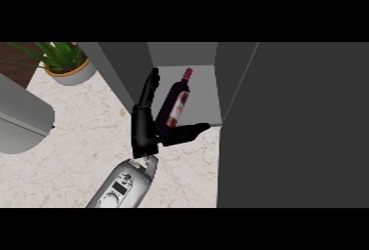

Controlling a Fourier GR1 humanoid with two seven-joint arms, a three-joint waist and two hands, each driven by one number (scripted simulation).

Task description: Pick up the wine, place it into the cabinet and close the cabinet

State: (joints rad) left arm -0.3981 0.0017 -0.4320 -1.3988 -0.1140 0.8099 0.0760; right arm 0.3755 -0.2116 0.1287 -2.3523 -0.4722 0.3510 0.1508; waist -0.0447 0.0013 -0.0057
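Dark wine bottle [175, 105] with a red-and-white label, neck tilted away, just right of the fingers [149, 88], apparently lying on the pale shelf inside the open grey cabinet [238, 73].

Home kitchen, marble-look counter [65, 146], grey cabinet [302, 122], potted plant [66, 63], wine bottle [176, 102]

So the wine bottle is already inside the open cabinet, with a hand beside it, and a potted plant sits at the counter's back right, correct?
Not quite: the potted plant sits at the back left, as the head view shows. The wine bottle is inside the open cabinet, with the hand beside it.
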